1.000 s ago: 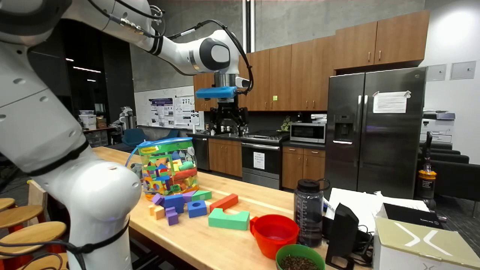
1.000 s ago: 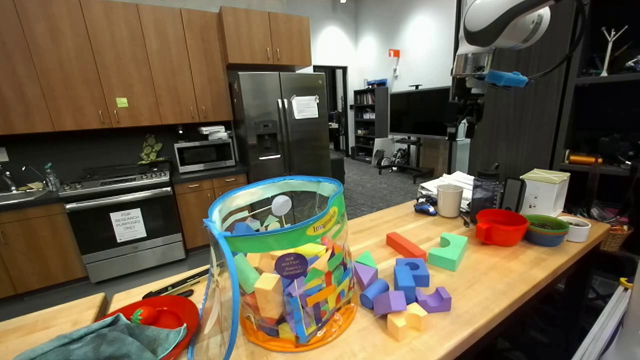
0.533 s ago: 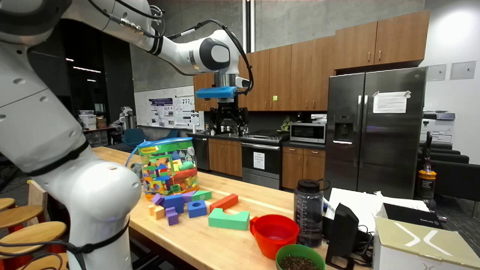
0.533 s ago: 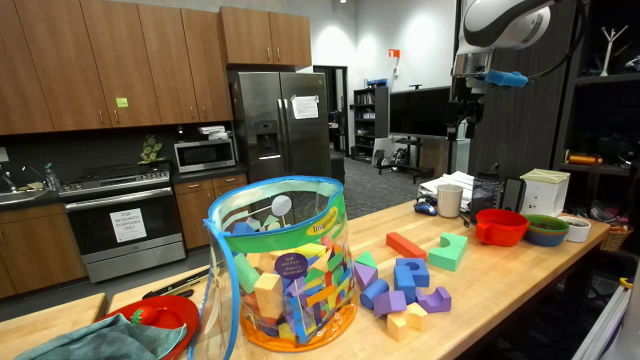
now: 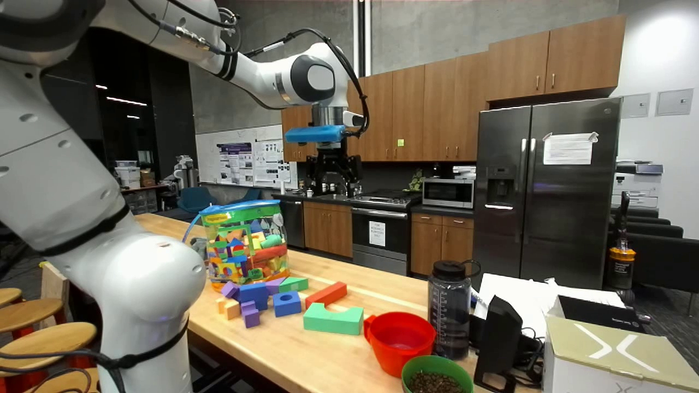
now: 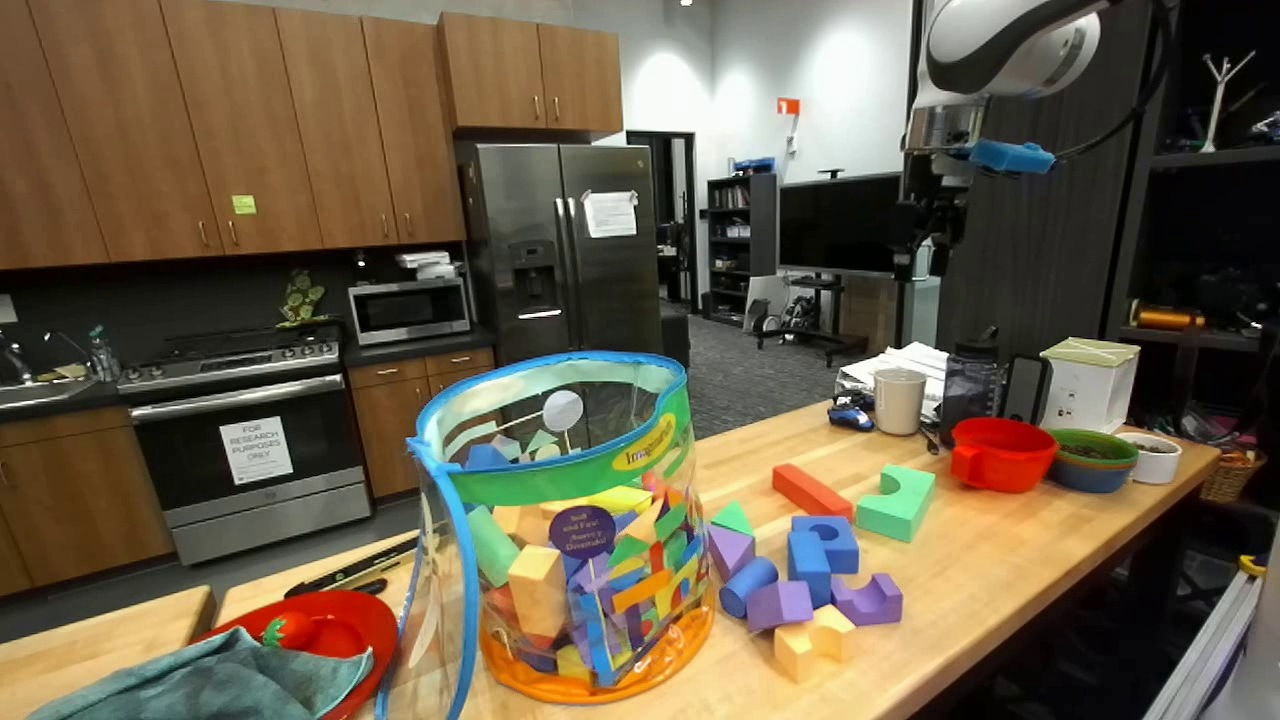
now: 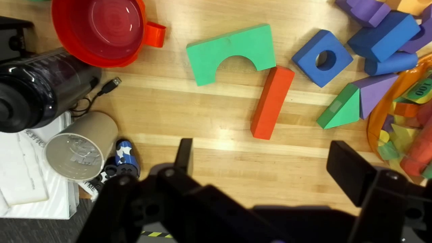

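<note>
- The red block [image 7: 272,101] lies flat on the wooden table [image 7: 162,101]. It is the thing nearest my gripper [image 7: 261,153], but I do not touch it.
- My fingers [image 7: 351,172] are spread wide with nothing between them. In both exterior views I hang high over the table.
- I think this is the lining-up step, with no grab made. Gripping the red block would call for going far down, sliding over toward it and twisting a little, so my fingers fit along its long sides.
- The green arch block [image 7: 233,50] sits right at one end of the red block. I cannot tell if they touch, so a squeeze there might bump it.
- To one side are the blue block with a hole [image 7: 307,59], the green triangle block [image 7: 341,108] and the purple triangle block [image 7: 376,94]. Past them stands the clear bag [image 6: 560,478], full of blocks.
- On the other side are the red cup [image 6: 1003,465], the dark bottle [image 5: 449,305] and the tan mug [image 6: 900,405].
- In the wrist view, my own dark parts cover the bottom, and the edge cuts off the bag.
- In an exterior view, a cloth [image 6: 200,685] hides part of a red plate [image 6: 375,625], and my finger gap does not show.
</note>
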Available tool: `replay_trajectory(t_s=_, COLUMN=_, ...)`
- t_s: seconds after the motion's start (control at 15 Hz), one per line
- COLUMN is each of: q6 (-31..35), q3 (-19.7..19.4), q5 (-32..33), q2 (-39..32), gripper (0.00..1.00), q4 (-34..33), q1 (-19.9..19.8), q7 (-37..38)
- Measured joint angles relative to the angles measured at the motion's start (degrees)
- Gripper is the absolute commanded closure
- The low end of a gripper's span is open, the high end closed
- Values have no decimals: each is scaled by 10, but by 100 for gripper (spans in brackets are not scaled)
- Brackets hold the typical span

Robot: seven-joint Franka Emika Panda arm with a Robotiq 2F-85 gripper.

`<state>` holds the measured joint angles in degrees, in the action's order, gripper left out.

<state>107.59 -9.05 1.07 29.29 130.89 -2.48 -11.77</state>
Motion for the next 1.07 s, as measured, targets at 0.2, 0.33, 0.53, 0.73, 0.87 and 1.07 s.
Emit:
replay_trajectory(t_s=0.2, q6=0, q3=6, q5=-1, q2=-21, gripper=0, q4=-55, q1=7, q7=-13)
replay_trajectory(t_s=0.33, q6=-1, q3=13, q5=-6, q2=-48, gripper=0, q4=-118, q1=22, q7=-28)
replay_trajectory(t_s=0.53, q6=0, q3=25, q5=-29, q2=-100, gripper=0, q4=-215, q1=49, q7=-59)
replay_trajectory(t_s=0.73, q6=11, q3=41, q5=-77, q2=-156, gripper=0, q4=-292, q1=74, q7=-94)
replay_trajectory(t_s=0.87, q6=26, q3=59, q5=-124, q2=-189, gripper=0, q4=-320, q1=90, q7=-118)
replay_trajectory(t_s=1.07, q6=41, q3=93, q5=-201, q2=-224, gripper=0, q4=-324, q1=115, q7=-152)
